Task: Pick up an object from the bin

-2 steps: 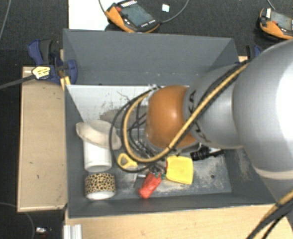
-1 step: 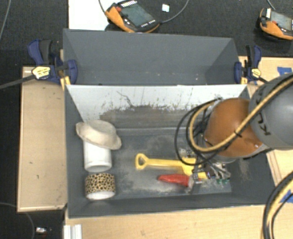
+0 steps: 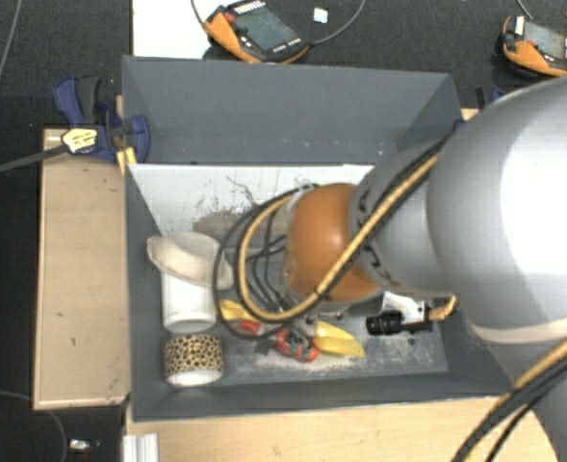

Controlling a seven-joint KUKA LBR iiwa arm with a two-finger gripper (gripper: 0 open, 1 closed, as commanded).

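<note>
A yellow banana-shaped piece lies near the bin's front wall, just below the arm's orange wrist cover. Left of it sits a small red and grey thing, partly under the cables. Another yellow piece pokes out from beneath the cable loop. A black and white plug-like part to the right is a fitting on the arm.
A white cup-like tube lies at the bin's left with a pale curved piece over its top. A leopard-print tape roll stands in the front left corner. The arm, its orange cover and cables hide the bin's middle and right.
</note>
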